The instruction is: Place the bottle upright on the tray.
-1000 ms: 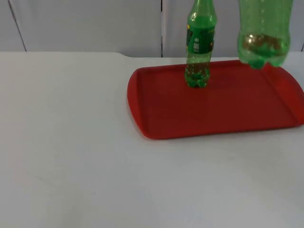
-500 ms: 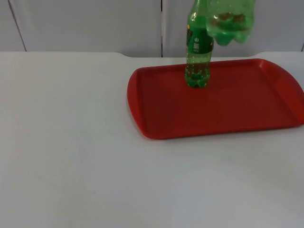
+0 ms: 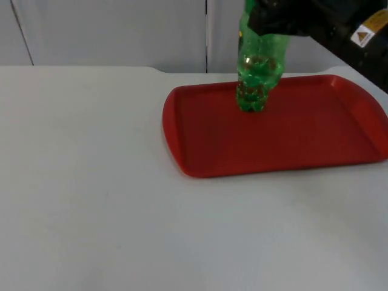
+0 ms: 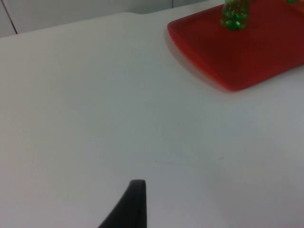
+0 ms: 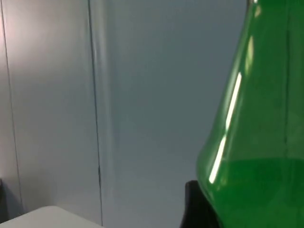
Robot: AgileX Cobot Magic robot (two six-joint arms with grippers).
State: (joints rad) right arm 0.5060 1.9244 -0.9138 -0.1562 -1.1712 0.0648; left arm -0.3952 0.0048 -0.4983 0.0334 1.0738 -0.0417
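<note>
Your right gripper [image 3: 271,24] grips a green bottle [image 3: 262,60], carried upright in the air over the red tray's [image 3: 291,136] far edge, in front of a second bottle [image 4: 233,14] standing there. Left gripper [image 4: 127,209] waits above bare table [image 3: 91,182]; can't tell its opening.

Glossy translucent green plastic bottle [image 3: 262,63], smooth red plastic tray [image 3: 315,136], matt white table [image 3: 91,182].

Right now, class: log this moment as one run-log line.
right tool: holds bottle above tray | second bottle: upright on tray | left tool: waits over table
</note>
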